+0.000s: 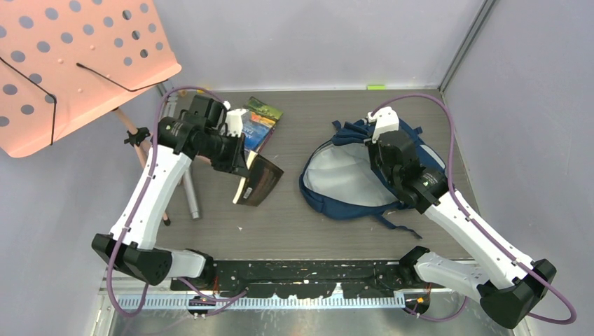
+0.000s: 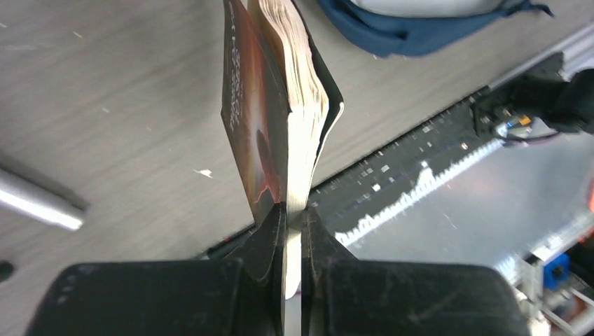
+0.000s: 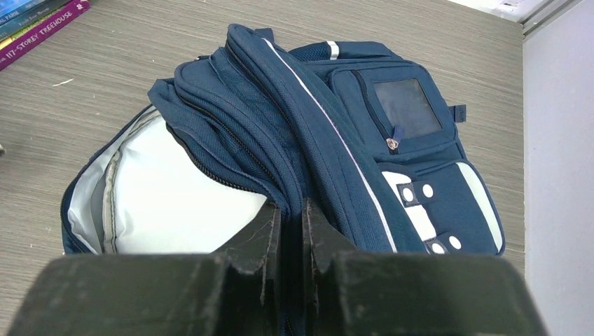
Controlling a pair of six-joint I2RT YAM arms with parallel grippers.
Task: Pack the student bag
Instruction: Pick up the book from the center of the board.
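left pincer (image 2: pixel 294 213) pinching paperback (image 2: pixel 259 119) over desk (image 1: pixel 315 231), right pincer (image 3: pixel 291 206) nipping student bag (image 3: pixel 336 126) rim, far as i see

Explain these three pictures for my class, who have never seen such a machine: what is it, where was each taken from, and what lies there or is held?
Two white robot arms are bolted to a table. One picture looks down from above; the other two come from a camera on each wrist. The left arm has its jaws shut on a dark paperback. The right arm has its jaws pinching the flap of the open student bag, showing its pale lining. More books lie near the back.
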